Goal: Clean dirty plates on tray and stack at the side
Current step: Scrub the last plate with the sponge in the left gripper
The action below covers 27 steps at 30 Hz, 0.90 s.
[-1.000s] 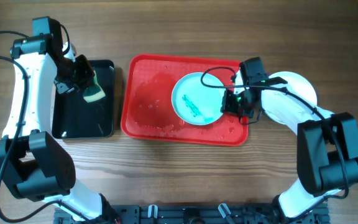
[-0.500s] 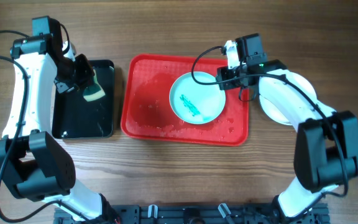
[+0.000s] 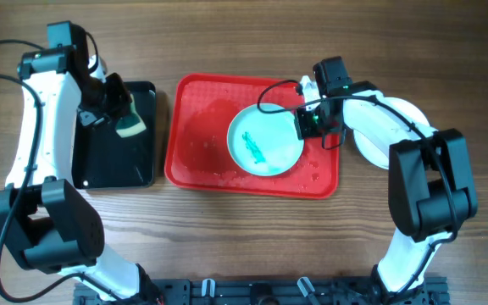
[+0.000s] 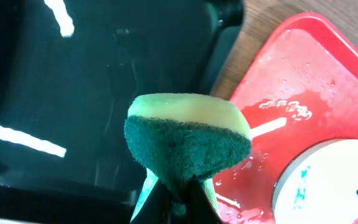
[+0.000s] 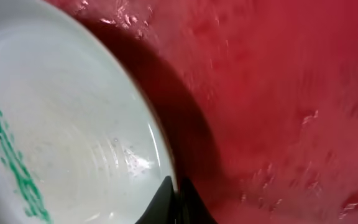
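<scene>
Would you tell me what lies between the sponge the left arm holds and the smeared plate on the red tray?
Overhead, from sponge to plate: the black tray's rim, a strip of wooden table, then bare wet floor of the red tray.

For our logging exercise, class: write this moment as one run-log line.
left gripper shut on sponge over black tray | right gripper pinching plate rim on red tray | smear unwiped
</scene>
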Each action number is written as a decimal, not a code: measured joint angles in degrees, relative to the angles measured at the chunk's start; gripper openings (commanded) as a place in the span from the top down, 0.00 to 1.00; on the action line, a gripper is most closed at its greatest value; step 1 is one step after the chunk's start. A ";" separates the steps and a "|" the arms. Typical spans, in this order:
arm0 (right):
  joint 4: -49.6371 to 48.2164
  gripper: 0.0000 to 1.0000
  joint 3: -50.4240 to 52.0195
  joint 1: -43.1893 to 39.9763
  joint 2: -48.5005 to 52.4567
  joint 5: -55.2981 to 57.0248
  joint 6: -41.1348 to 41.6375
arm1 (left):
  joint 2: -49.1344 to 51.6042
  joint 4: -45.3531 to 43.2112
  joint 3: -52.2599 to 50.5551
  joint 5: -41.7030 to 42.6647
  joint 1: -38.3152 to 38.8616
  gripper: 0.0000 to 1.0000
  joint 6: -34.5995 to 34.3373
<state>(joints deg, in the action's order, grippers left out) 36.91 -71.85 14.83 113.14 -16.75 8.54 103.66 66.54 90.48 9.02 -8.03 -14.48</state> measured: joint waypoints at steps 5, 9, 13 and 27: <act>-1.55 0.96 0.02 2.01 0.00 -1.18 17.18 | 0.00 -3.04 0.00 -0.02 5.60 0.96 -0.68; -4.26 0.96 0.31 6.75 0.00 1.95 27.67 | 0.02 -6.23 -0.35 -0.09 10.99 0.96 -1.79; -4.83 0.96 0.46 9.33 0.00 3.52 30.67 | 0.66 -13.88 -3.45 -0.26 16.04 0.96 -3.61; -4.94 0.96 0.46 9.40 0.00 3.76 31.12 | 13.86 -26.51 -8.04 -7.58 29.86 0.96 -4.94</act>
<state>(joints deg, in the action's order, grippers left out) 31.97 -71.40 24.23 113.14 -12.99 39.66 117.51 40.03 82.43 1.43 21.82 -19.42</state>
